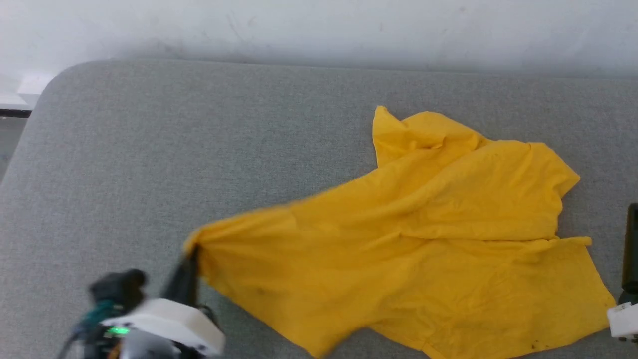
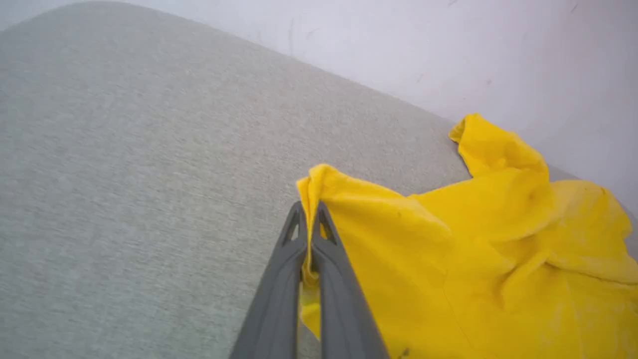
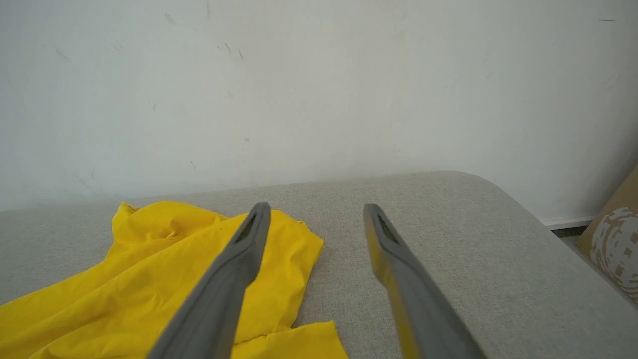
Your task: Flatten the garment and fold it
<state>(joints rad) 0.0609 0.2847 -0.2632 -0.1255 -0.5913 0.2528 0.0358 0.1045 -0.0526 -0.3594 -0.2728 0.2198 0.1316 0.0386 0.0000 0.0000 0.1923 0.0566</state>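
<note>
The yellow T-shirt (image 1: 423, 239) lies crumpled on the grey padded surface (image 1: 199, 149), plain side up, with no print showing. Its left corner is bunched and stretched toward my left gripper (image 1: 189, 259), which is shut on that corner; in the left wrist view the T-shirt (image 2: 473, 249) runs between the closed fingers (image 2: 279, 279) of the left gripper (image 2: 310, 212). My right gripper (image 3: 316, 212) hangs open above the surface just right of the T-shirt (image 3: 149, 269), holding nothing. Its dark finger (image 1: 630, 249) shows at the head view's right edge.
A pale wall (image 1: 319, 25) runs along the far side of the padded surface. The surface's rounded left corner (image 1: 60, 80) and right corner (image 3: 498, 189) drop to the floor. A brown cardboard box (image 3: 615, 239) stands past the right corner.
</note>
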